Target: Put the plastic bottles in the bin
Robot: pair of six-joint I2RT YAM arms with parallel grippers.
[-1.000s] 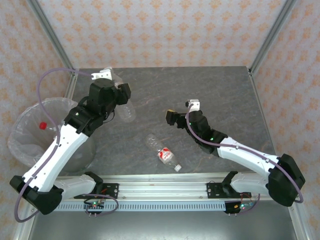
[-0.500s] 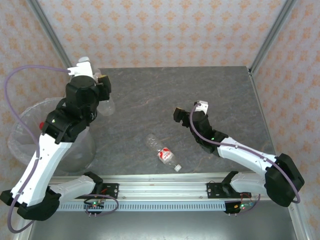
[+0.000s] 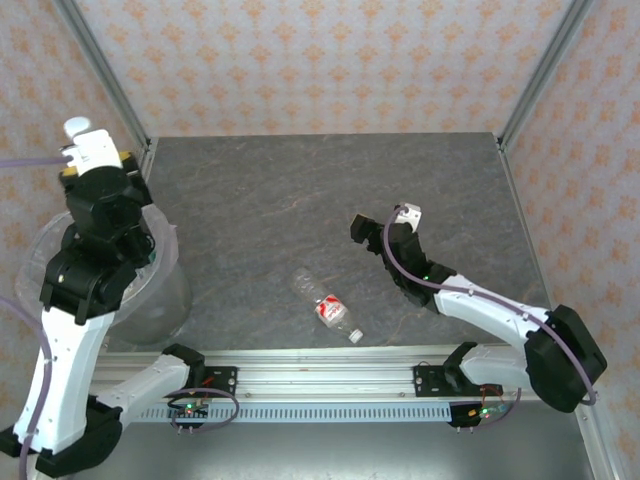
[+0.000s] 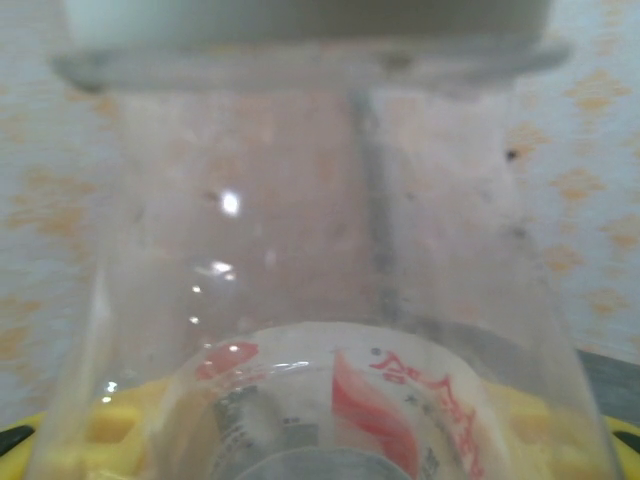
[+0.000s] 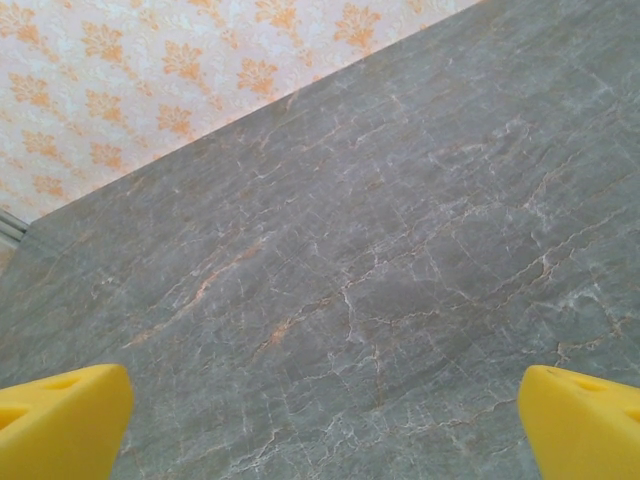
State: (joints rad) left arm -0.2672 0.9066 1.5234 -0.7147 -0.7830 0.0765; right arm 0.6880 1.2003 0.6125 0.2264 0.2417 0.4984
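The left gripper (image 4: 320, 455) is clamped partway closed on a clear bottle (image 4: 330, 250) with a red-and-white label. Its yellow fingers (image 4: 95, 435) show at the bottom corners of the wrist view, and the bottle reaches up the frame toward the wallpaper.

From overhead, that arm stands at the upper left, by the far rim of the bin (image 3: 168, 295). I can't tell whether the bottle hangs squarely over the opening. To my eye the drop is the step in hand. It would go best with the bottle brought well inside the rim and tipped down before the fingers spread, so it doesn't glance off the edge or catch the bag.

The right gripper (image 3: 362, 230) is spread wide and holds nothing, above the bare table (image 5: 400, 250). A second bottle (image 3: 325, 305) lies on its side at lower centre, down and left of that gripper and well apart from it.
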